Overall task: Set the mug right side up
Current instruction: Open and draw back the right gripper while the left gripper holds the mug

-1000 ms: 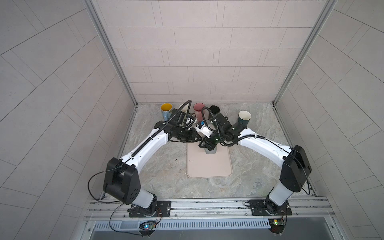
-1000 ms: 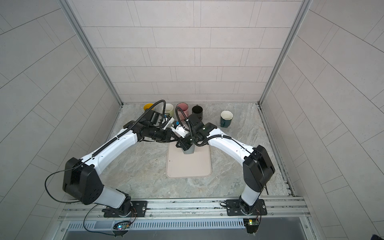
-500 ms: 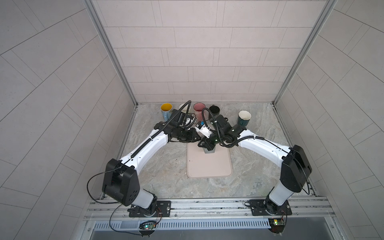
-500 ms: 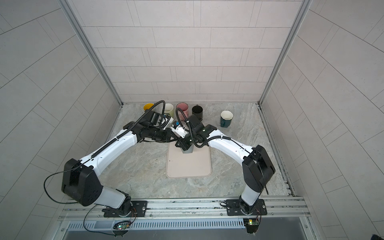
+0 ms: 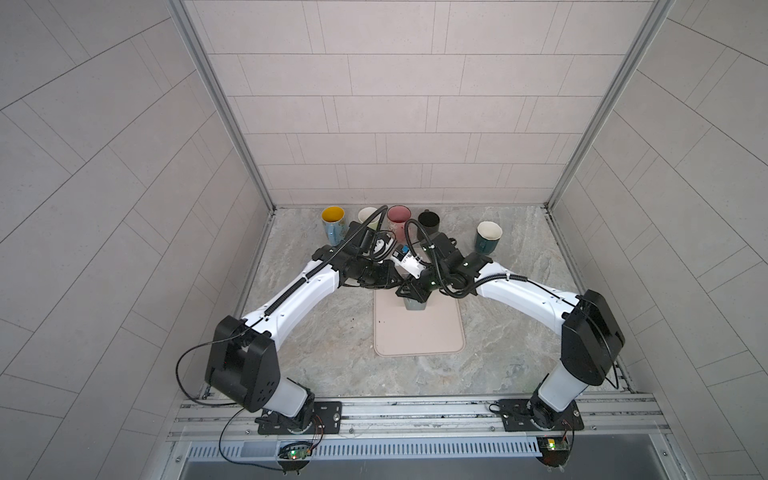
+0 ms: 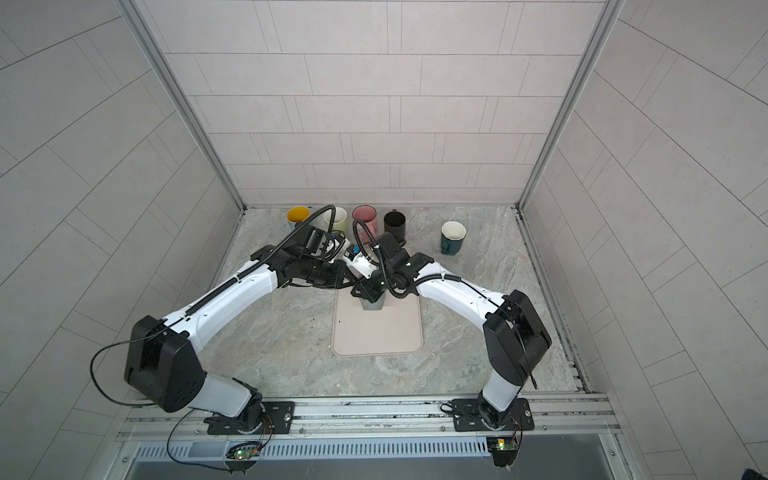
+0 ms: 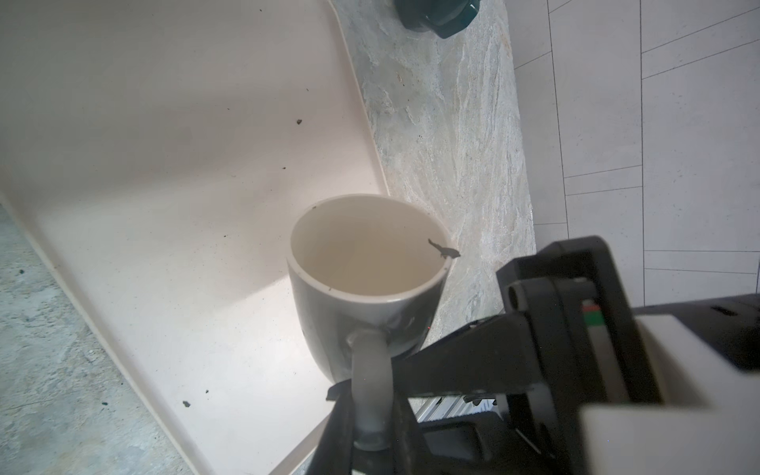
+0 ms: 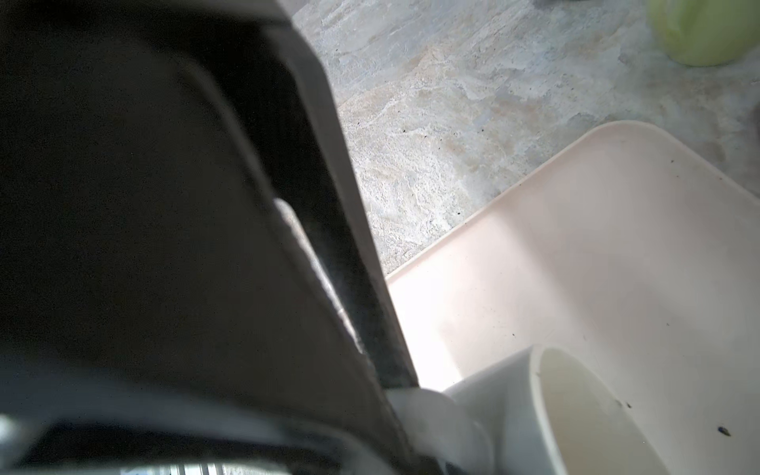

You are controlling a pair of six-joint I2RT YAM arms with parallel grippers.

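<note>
The pink mat (image 5: 417, 332) lies in the middle of the table (image 5: 316, 332), and the grey mug (image 5: 415, 305) is held tipped over the mat's middle. It is still tilted with its mouth toward the back, as the left wrist view shows, so its long axis leans well over. The righting itself is still under way, and what remains is to turn the mug upright, set it down, let go and draw clear.

Both arms meet at the mug. Its handle (image 7: 370, 390) points toward the left arm's side, and the left end effector (image 7: 370, 411) is closed nearly to its limit, its fingers pinching that handle. The right end effector (image 5: 411, 291) comes in from the opposite side and sits over the mug in both top views, with a finger against the wall beside the handle. I cannot tell how far apart its jaws stand or whether it grips anything.

The left arm has the hold, so any retreat should run back along the handle's line, away from the mug, without tipping it.

Farther back, a teal mug (image 5: 488, 237) stands apart on the table, and four more mugs (image 5: 399, 218) stand upright by the back wall
</note>
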